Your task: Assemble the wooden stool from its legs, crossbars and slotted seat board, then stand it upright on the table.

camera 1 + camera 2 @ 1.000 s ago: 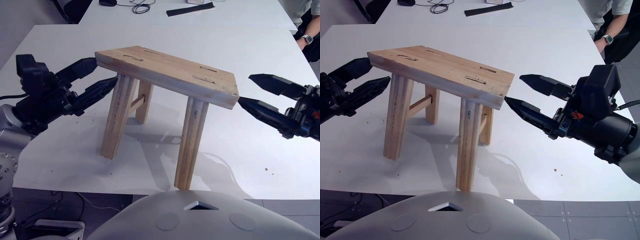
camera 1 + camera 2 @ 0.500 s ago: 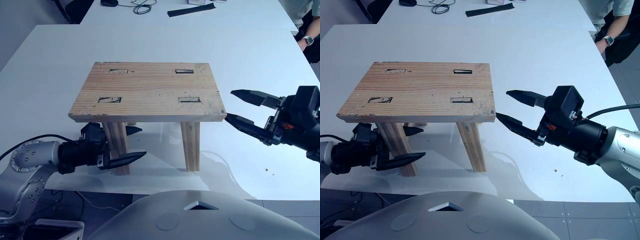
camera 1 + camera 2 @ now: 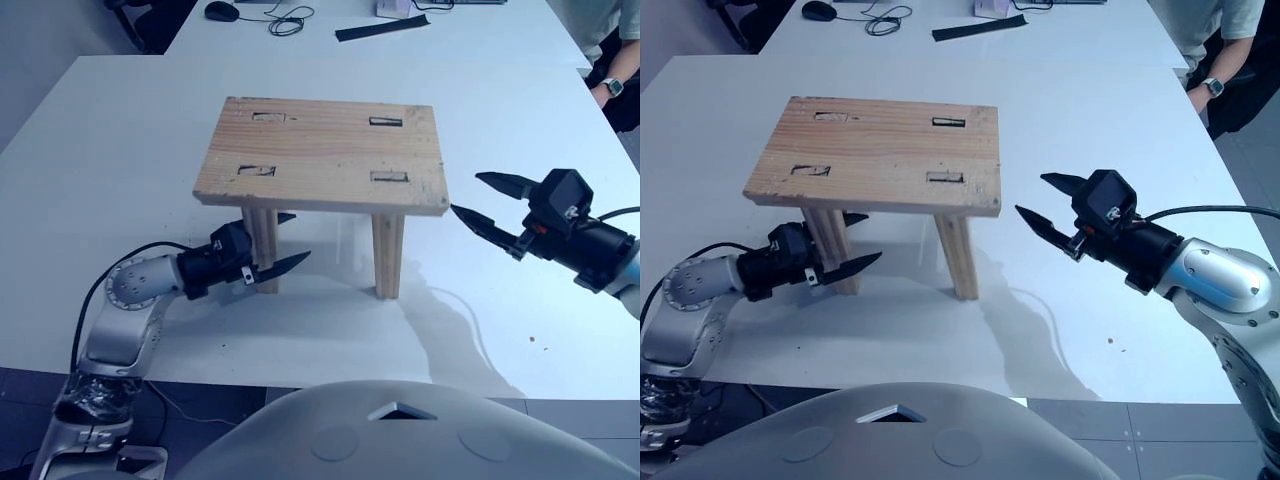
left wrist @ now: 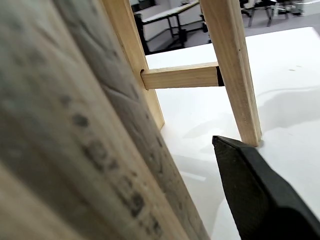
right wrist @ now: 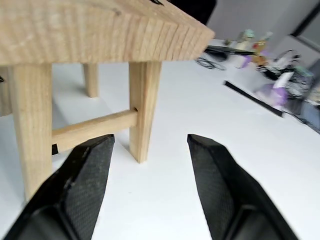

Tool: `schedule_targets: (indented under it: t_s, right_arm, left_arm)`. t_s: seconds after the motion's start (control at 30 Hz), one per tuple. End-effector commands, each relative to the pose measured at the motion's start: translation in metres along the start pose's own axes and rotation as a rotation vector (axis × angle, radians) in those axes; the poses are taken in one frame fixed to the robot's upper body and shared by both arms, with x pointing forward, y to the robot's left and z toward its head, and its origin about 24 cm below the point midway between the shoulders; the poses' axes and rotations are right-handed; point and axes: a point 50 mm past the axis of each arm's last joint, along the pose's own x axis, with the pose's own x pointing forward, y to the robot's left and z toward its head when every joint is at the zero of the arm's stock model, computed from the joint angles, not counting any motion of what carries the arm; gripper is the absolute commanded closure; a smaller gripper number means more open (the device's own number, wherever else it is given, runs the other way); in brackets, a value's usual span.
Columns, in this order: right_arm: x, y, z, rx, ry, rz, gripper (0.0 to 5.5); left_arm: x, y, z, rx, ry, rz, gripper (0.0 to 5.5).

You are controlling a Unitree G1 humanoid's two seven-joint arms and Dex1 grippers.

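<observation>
The white table (image 3: 100, 150) is taking up most of the room, and a second white table (image 3: 500, 35) is standing just past its far edge. The wooden stool (image 3: 325, 155) is standing upright on all its legs around the middle of the near table, its slotted seat board (image 3: 880, 150) facing up and a crossbar (image 4: 180, 77) joining two legs. The left gripper (image 3: 298, 236) is lying low toward the table's front-left corner, its jaws gripping the stool's front-left leg (image 3: 262, 225). The right gripper (image 3: 465, 193) is hovering just beside the seat board's right edge, jaws spread and holding nothing. On the far table a black strip (image 3: 382, 27), a cable (image 3: 285, 17) and a computer mouse (image 3: 221, 11) are lying.
</observation>
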Motion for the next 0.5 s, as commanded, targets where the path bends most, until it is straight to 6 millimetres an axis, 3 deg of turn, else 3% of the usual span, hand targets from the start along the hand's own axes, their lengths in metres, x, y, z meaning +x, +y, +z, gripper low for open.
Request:
schedule_targets:
  t_s: [0.03,0.23,0.33,0.5]
  right_arm:
    - [0.008,-0.004,-0.019,-0.02,0.057,-0.076,2.79]
    - [0.008,0.003,-0.034,-0.005,0.079,-0.075,2.79]
    - [0.006,0.002,-0.039,0.005,0.091,-0.084,2.79]
    - [0.004,0.003,-0.045,0.016,0.105,-0.089,2.79]
  left_arm:
    - [0.002,-0.008,-0.022,-0.082,0.082,0.015,2.31]
    - [-0.028,0.009,-0.022,-0.102,0.13,0.067,2.31]
    - [-0.041,0.017,-0.008,-0.155,0.081,0.078,2.31]
    - [-0.049,0.014,0.013,-0.287,-0.013,0.005,2.31]
